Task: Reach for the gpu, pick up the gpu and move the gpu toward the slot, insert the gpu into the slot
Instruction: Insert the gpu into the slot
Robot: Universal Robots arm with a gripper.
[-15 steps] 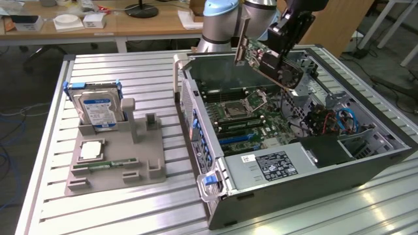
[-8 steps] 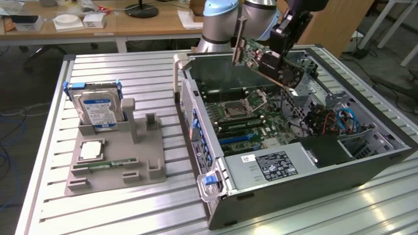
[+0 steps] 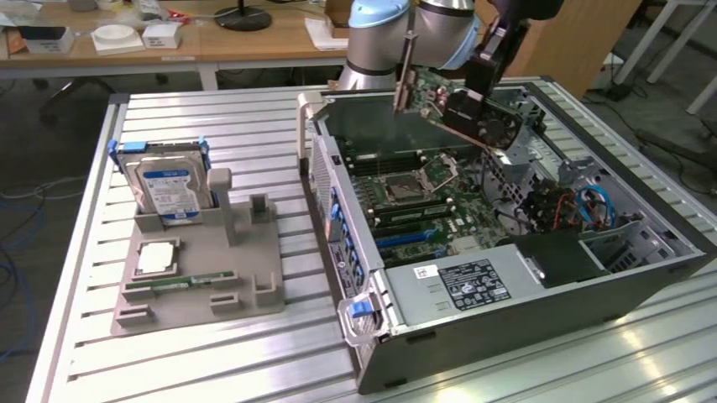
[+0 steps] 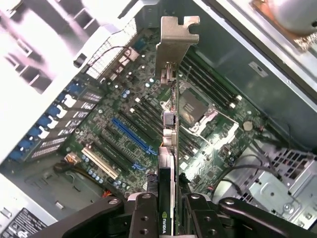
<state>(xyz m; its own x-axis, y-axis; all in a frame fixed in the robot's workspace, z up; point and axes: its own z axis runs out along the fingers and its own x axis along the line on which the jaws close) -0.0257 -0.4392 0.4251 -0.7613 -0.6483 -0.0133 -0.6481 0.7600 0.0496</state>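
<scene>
The gripper (image 4: 168, 210) is clamped on the gpu (image 3: 454, 105), with a black finger (image 4: 143, 215) pressed against each face of the card. The card hangs in the air over the open case (image 3: 627, 277), above the far part of the motherboard (image 3: 421, 201) and clear of it. In the exterior view it sits tilted, with the black cooler facing that view's right and the green board behind it.

In the wrist view the card is seen edge-on (a green logo shows on its black edge between the fingers). Its silver bracket (image 4: 176, 47) is at the end farthest from the gripper. Below it lies the motherboard, and the long blue slot (image 4: 130, 135) sits off to one side of the card's edge, not under it. The card is not seated in any slot. The processor socket (image 4: 194, 108) lies on the other side of the card.

On the table (image 3: 224, 117), towards the exterior view's left and well apart from the case, is a grey fixture (image 3: 252, 252). A hard drive (image 3: 168, 191) stands upright in it and a memory stick (image 3: 180, 284) lies flat on it.
</scene>
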